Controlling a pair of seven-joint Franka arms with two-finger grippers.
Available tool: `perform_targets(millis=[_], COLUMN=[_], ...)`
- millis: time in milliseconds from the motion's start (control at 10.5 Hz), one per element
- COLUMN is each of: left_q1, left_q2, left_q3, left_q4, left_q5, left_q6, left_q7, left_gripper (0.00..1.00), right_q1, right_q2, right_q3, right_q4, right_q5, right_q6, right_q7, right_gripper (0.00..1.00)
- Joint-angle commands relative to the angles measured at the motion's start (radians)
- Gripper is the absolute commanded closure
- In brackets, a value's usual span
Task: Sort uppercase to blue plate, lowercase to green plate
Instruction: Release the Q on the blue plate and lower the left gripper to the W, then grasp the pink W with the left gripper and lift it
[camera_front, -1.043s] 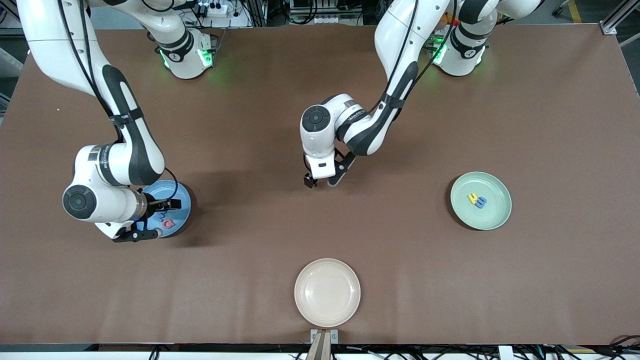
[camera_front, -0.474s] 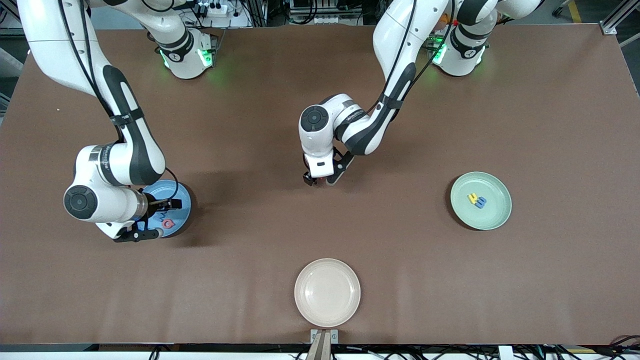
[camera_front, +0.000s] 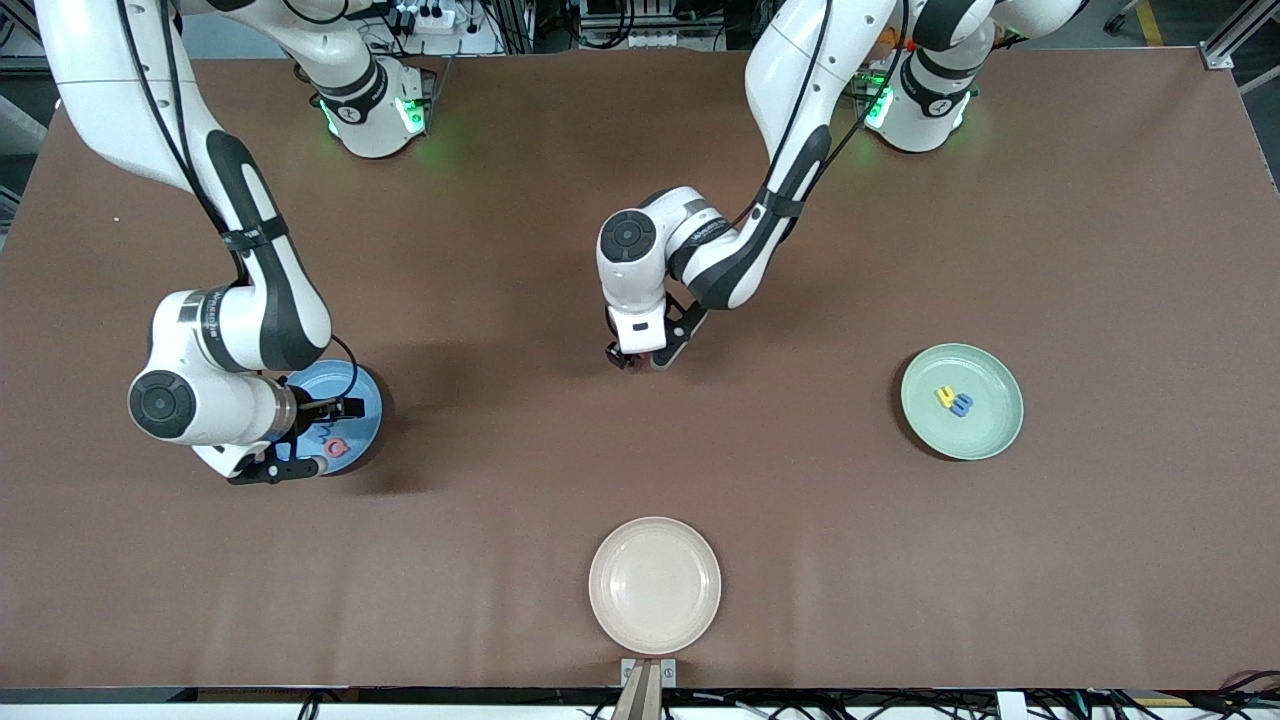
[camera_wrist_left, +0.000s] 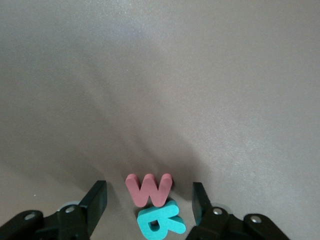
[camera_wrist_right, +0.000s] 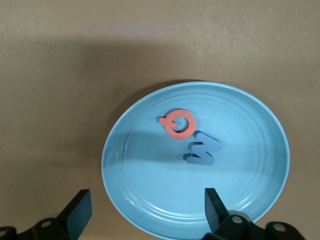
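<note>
Two capitals, the red Q (camera_wrist_right: 178, 123) and blue M (camera_wrist_right: 202, 151), lie in the blue plate (camera_front: 362, 385) near the table's right-arm end, where the right gripper (camera_front: 318, 437) hovers with its jaws wide. At mid-table the left gripper (camera_wrist_left: 148, 205) brackets the red m-like letter (camera_wrist_left: 149, 188) and teal R (camera_wrist_left: 160, 222), which touch; its jaws stand apart, gripping nothing. These foam pieces look light, soft and squashy: pinch the m across its flat sides, clear of the R. The green plate (camera_front: 990, 435) holds two lowercase letters (camera_front: 954, 400).

You can read only the foam letters: a red Q (camera_wrist_right: 178, 123) and blue M (camera_wrist_right: 202, 151) on the blue plate (camera_wrist_right: 150, 200), a teal R (camera_wrist_left: 160, 224) on the tabletop (camera_wrist_left: 160, 75).
</note>
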Motion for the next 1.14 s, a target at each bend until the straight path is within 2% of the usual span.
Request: perform_targets(millis=[0, 284, 474, 948, 1043], left_q1=[0.001, 0.004, 0.005, 0.013, 0.013], left_q2=[0.000, -0.002, -0.002, -0.006, -0.006], left_q3=[0.000, 0.000, 0.000, 0.000, 0.000], left_q4=[-0.008, -0.008, -0.011, -0.022, -0.023], left_q5=[0.022, 0.021, 0.022, 0.021, 0.021], left_q6=[-0.001, -0.003, -0.007, -0.009, -0.009], left_q7=[0.012, 0.028, 0.028, 0.054, 0.054], left_gripper=[0.23, 0.26, 0.34, 0.40, 0.49], right_q1=[-0.006, -0.006, -0.005, -0.005, -0.003], right_q2=[0.001, 0.003, 0.001, 0.001, 0.003], right_q3=[0.007, 0.007, 0.007, 0.007, 0.007], right_q4=[-0.001, -0.001, -0.001, -0.001, -0.001], right_q5=[-0.006, -0.006, -0.006, -0.006, -0.006], right_q6=[0.005, 0.005, 0.005, 0.004, 0.004], right_q7=[-0.011, -0.011, -0.011, -0.011, -0.011], right_gripper=[0.00, 0.00, 0.00, 0.00, 0.00])
